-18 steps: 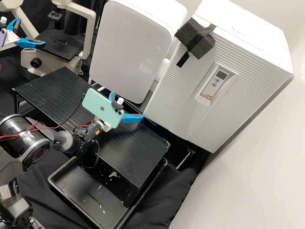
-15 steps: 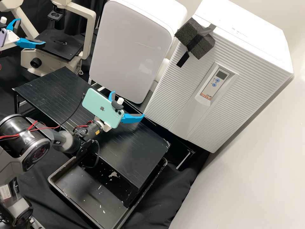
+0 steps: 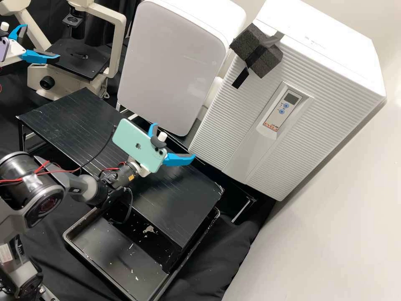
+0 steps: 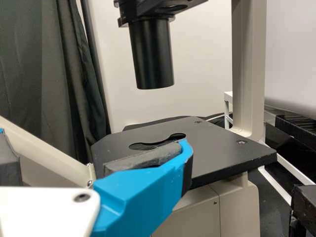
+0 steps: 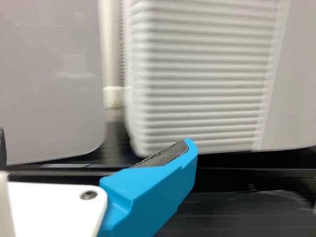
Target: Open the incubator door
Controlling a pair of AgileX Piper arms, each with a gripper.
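Note:
The white incubator [image 3: 317, 54] stands at the right, its ribbed door [image 3: 267, 108] closed. A dark foam block [image 3: 257, 50] is taped at the door's upper left corner. My right gripper [image 3: 174, 140] is open over the black platform, short of the door's lower left corner and touching nothing. In the right wrist view, the open right gripper [image 5: 94, 143] has the ribbed door [image 5: 197, 74] beyond its fingers. My left gripper [image 3: 42, 41] hangs open by the microscope at the far left; in the left wrist view, the left gripper [image 4: 94, 147] is empty before the microscope stage [image 4: 222, 153].
A smooth white cabinet [image 3: 175, 62] stands left of the incubator, with a narrow gap between them. The black platform [image 3: 179, 200] lies below the right gripper, partly over a black tray [image 3: 104, 267]. The microscope [image 3: 118, 46] stands at the back left.
My right gripper has shifted slightly rightward and down in the high view, its phone tilting a little. The left gripper, incubator and door look unmoved.

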